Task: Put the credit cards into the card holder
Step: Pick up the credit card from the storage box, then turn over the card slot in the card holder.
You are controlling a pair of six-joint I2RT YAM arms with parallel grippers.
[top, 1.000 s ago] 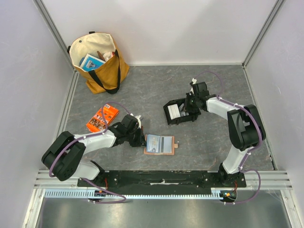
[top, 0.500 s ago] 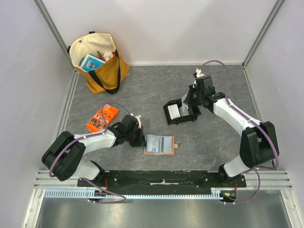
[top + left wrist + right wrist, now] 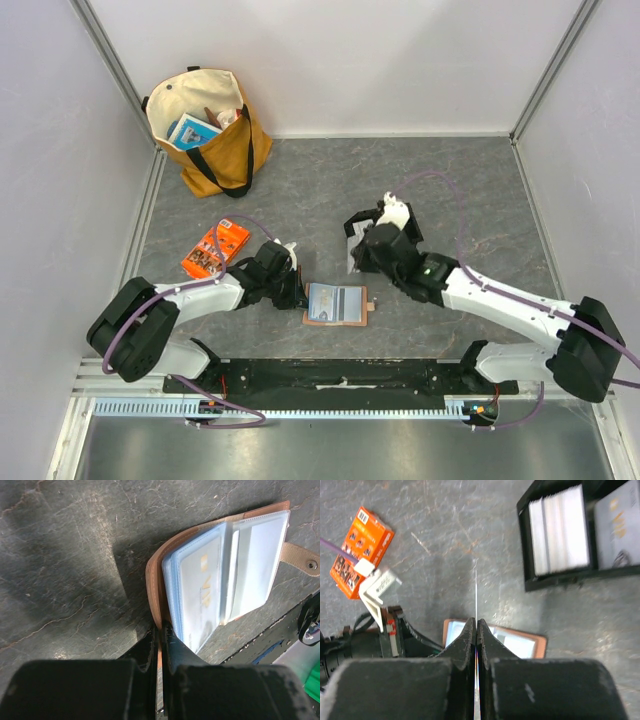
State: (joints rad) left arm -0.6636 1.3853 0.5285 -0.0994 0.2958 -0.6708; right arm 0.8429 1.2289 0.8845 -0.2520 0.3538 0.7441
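Right gripper point(image 3: 476, 626) had swung from tray point(image 3: 555, 581) toward card holder point(image 3: 210, 575), fingers pinching one credit card point(image 3: 476, 592); left gripper point(image 3: 161, 629) clamped its edge. Card needed aligning with a sleeve.

On the right wrist camera I get the credit card point(image 3: 476, 595) edge-on only, a thin line, so I can't see its face. The right fingers point(image 3: 462, 642) block the middle of the card holder point(image 3: 520, 641). The black tray point(image 3: 560, 577) runs off the top and right edges. The print on the orange packet point(image 3: 362, 550) is too small for me to read. From the top camera, my right wrist covers most of the tray and hides part of the held card. On the left wrist camera, the left fingers point(image 3: 177, 652) are a dark blur over the holder's near edge.
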